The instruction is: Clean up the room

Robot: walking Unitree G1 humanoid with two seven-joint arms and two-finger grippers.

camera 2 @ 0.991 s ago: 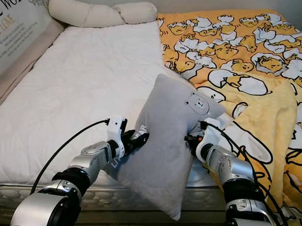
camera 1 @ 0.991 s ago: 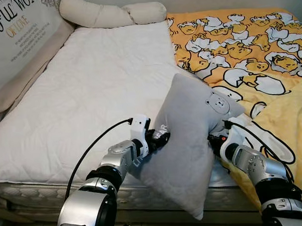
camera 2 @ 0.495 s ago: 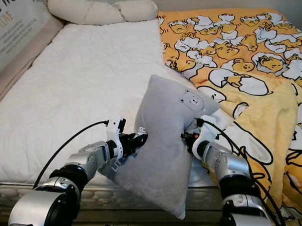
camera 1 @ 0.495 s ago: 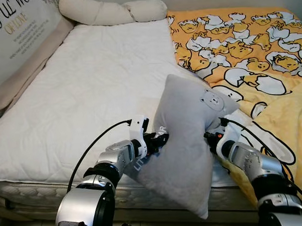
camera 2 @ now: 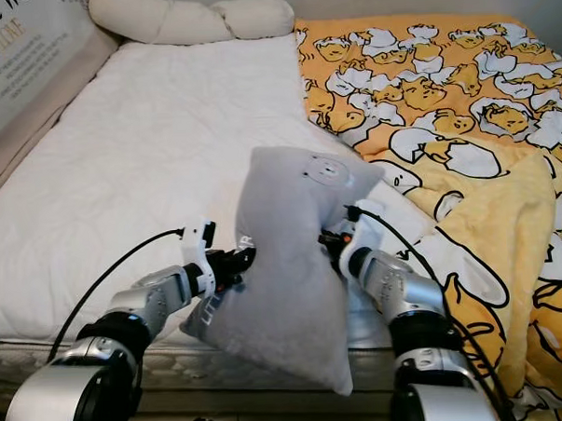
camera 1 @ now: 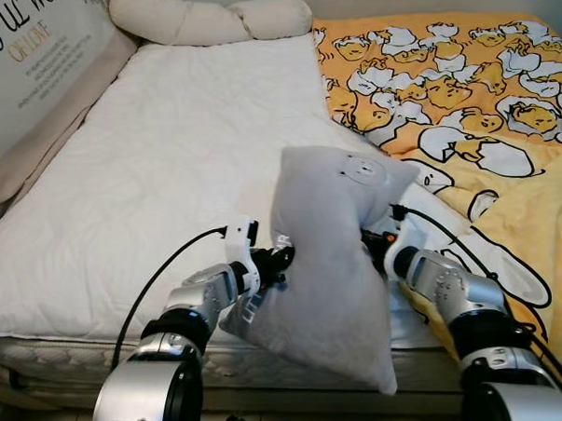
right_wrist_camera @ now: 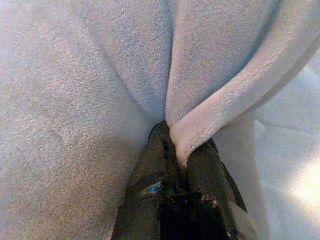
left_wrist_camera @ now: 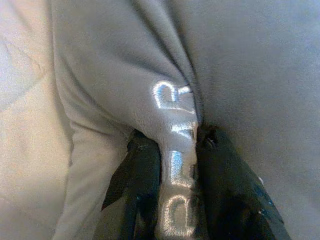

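Wrist views: left gripper [left_wrist_camera: 177, 150] pinches a fold of the grey pillow [camera 1: 325, 264], black fingers [left_wrist_camera: 142, 170] pressed on either side of pale embroidered lettering; right gripper [right_wrist_camera: 180, 150] nips a second fold of the same fabric, fingertips nearly together w/ plush bulging between them. Head views show what the wrist views cannot: the pillow as a whole, held upright betw. both arms above the near edge of the white mattress [camera 1: 168, 178], lower corner hanging past the bed edge, a small bear motif near its top. Left gripper [camera 1: 278, 259] meets the pillow's left side, right gripper [camera 1: 371, 239] its right side; black cables run back along both silver forearms. Pillow hides part of the mattress and blanket edge behind it. Right of it: yellow cartoon-print blanket [camera 1: 462, 91], rumpled. Far end: cream bolster [camera 1: 207, 18] across the head of the bed. Far left: lettered panel [camera 1: 32, 63] leaning along the mattress side.
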